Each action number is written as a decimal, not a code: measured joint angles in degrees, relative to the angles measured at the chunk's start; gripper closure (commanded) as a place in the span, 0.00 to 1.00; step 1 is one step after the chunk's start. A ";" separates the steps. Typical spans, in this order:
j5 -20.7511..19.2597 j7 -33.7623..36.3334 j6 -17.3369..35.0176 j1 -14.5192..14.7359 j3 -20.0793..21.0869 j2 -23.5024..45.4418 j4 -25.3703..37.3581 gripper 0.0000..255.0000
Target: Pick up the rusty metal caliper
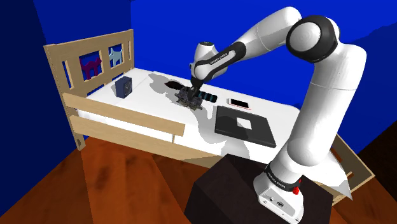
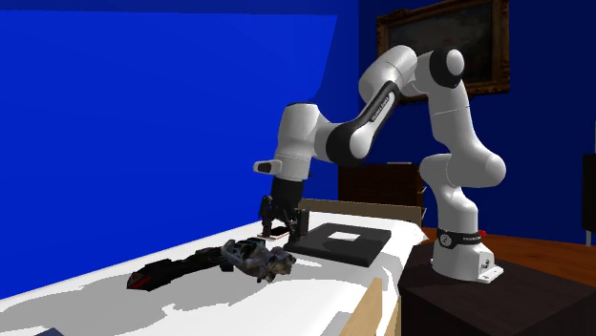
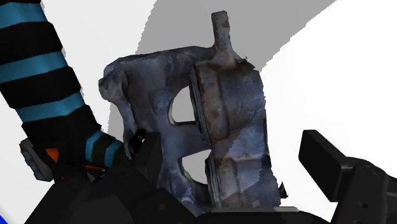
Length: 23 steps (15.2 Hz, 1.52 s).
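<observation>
Two black fingers of the gripper stand apart, one on each side of the rust-streaked grey caliper. The finger farther from the blue-banded black object is clear of it. In the shoulder view the caliper lies on the white bed just above the frame's middle, left of a flat black square.

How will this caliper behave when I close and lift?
The caliper looks like a thick, solid casting: probably rigid and heavy for its size. Its lumpy, uneven faces may let it twist in the gripper. Blocky shape, so unlikely to roll.
</observation>
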 measured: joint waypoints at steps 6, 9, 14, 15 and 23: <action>-0.40 0.52 3.02 0.01 -0.15 2.40 -0.58 1.00; -0.42 0.54 3.11 0.01 -0.16 2.41 -0.54 1.00; -0.44 0.57 3.19 0.02 -0.18 2.45 -0.48 1.00; -0.44 0.58 3.13 0.02 -0.18 2.45 -0.46 1.00; 0.25 -0.40 -1.63 -0.05 0.11 -0.90 0.77 1.00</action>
